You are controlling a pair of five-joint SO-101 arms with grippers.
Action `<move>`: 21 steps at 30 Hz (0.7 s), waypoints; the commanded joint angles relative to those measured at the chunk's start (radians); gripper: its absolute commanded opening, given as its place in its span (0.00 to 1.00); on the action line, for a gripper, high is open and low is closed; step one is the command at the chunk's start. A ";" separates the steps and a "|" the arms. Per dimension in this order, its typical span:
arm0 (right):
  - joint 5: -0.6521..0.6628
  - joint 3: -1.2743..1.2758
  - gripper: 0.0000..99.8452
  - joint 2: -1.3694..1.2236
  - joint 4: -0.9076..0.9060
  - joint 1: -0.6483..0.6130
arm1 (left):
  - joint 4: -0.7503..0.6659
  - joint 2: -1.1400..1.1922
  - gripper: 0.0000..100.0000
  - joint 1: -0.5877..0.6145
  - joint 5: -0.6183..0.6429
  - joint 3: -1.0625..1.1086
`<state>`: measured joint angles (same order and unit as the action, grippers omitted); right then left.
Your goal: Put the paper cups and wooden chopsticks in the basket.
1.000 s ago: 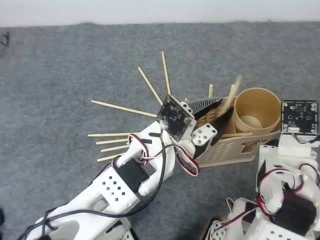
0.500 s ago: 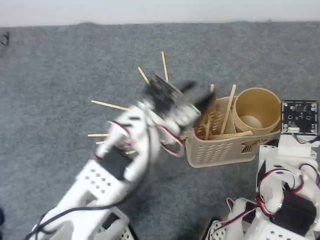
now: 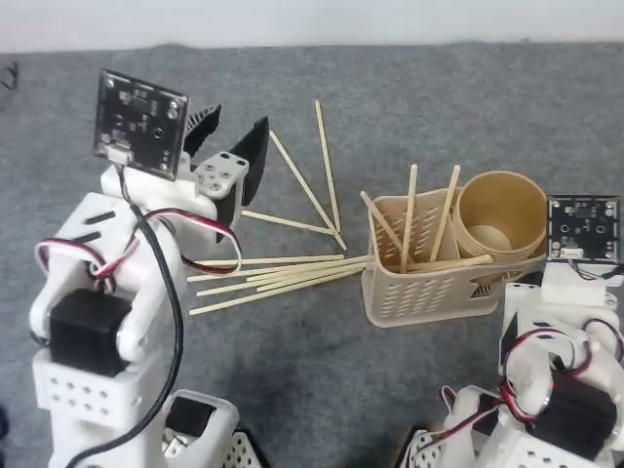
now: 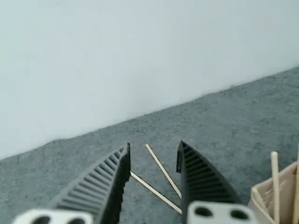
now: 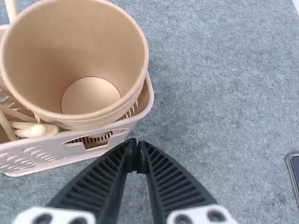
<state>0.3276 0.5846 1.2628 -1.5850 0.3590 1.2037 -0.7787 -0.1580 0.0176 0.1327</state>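
A beige basket (image 3: 429, 292) stands right of centre and holds stacked paper cups (image 3: 499, 226) plus a few upright wooden chopsticks (image 3: 410, 219). Several loose chopsticks (image 3: 283, 273) lie fanned on the grey carpet to its left, and two show between the fingers in the left wrist view (image 4: 159, 179). My left gripper (image 3: 232, 144) is raised at the upper left, open and empty, well away from the basket. My right gripper (image 5: 136, 156) is shut and empty just outside the basket wall (image 5: 84, 144), beside the cups (image 5: 74, 60).
Grey carpet covers the table, with a white wall (image 3: 312, 19) along the far edge. A dark object (image 5: 293, 172) lies at the edge of the right wrist view. Open carpet lies beyond and to the right of the basket.
My left arm has pulled back from over the basket to the upper left and risen. One more chopstick now stands in the basket. The right arm has not moved.
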 commanded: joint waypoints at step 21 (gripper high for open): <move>0.011 -0.003 0.01 0.002 0.008 -0.013 | 0.133 1.051 0.16 -0.068 0.238 -0.456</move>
<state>0.3276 0.5846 1.2628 -1.5850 0.3560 1.3280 0.1864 -0.2010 0.2079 -0.2156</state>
